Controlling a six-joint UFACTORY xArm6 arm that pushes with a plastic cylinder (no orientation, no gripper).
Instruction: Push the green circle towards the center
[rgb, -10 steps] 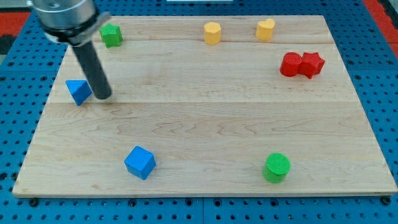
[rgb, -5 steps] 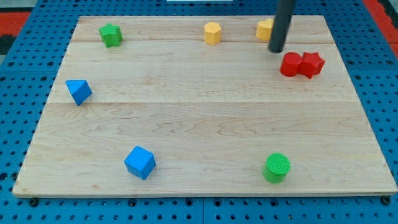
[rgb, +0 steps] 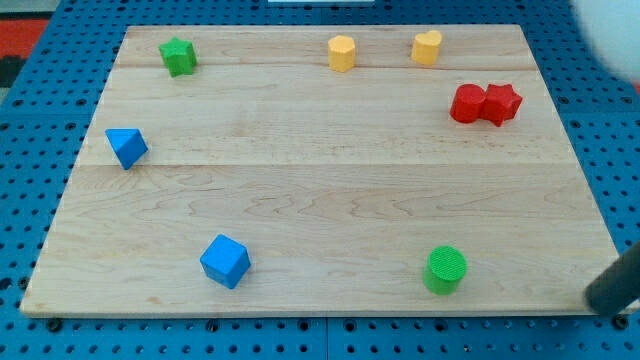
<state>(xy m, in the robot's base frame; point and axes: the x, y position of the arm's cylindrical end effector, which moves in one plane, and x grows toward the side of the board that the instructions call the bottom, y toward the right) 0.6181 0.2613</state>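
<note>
One green circle (rgb: 445, 269) sits near the board's (rgb: 320, 190) bottom-right edge, well off centre. My tip (rgb: 603, 303) is over the board's corner at the view's lower right, apart from the circle, touching nothing; I judge this spot suits an up-left push

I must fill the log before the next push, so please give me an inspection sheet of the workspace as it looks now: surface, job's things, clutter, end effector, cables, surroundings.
Surface: pale wooden board, flat, lying on a blue perforated base.
Job's things: green circle block, near the board's bottom edge toward the view's right, touching nothing.
Clutter: green star block; two yellow blocks along the top edge; two red blocks touching each other; blue triangle block; blue cube.
End effector: dark rod; my tip is over the board's corner, at the view's bottom right, right of the green circle block.
Cables: nothing seen.
Surroundings: red strips at the top corners.
</note>
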